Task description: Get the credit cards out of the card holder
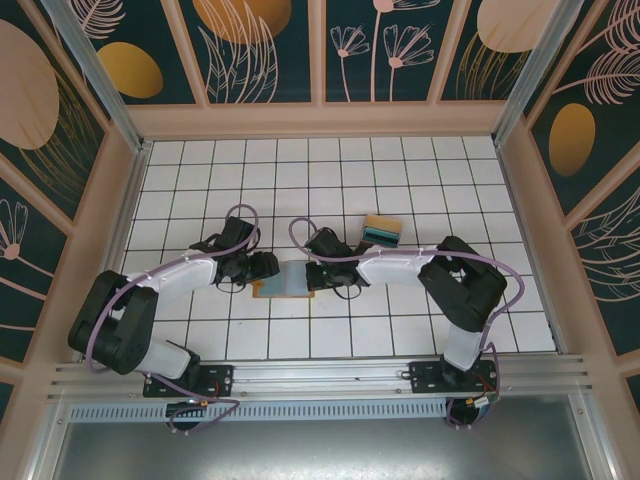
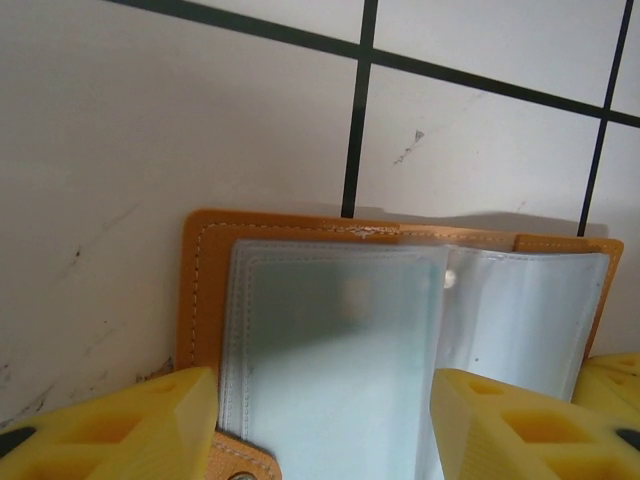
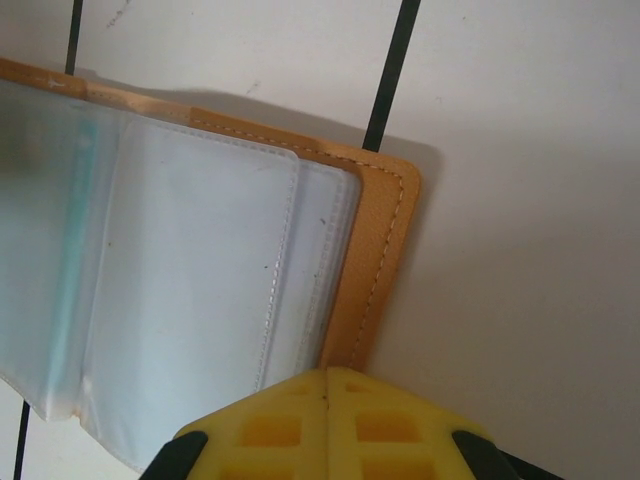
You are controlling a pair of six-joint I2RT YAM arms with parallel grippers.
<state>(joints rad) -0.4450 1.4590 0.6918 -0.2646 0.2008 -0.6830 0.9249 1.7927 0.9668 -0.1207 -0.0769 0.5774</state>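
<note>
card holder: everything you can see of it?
The card holder lies open, flat on the white tiled table. Orange-brown stitched cover, leather-like; bluish-clear plastic sleeves inside; small tab at one edge. The left gripper, fingers apart, straddles a sleeve. The right gripper, shut, meets the cover's edge; grip unclear.

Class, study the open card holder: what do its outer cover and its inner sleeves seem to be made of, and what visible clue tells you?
Outer cover: probably leather or imitation leather, matte orange-brown, with a stitched seam along its edge. Inner sleeves: likely soft clear plastic, slightly glossy and frosted, with pressed seams outlining each pocket.
</note>
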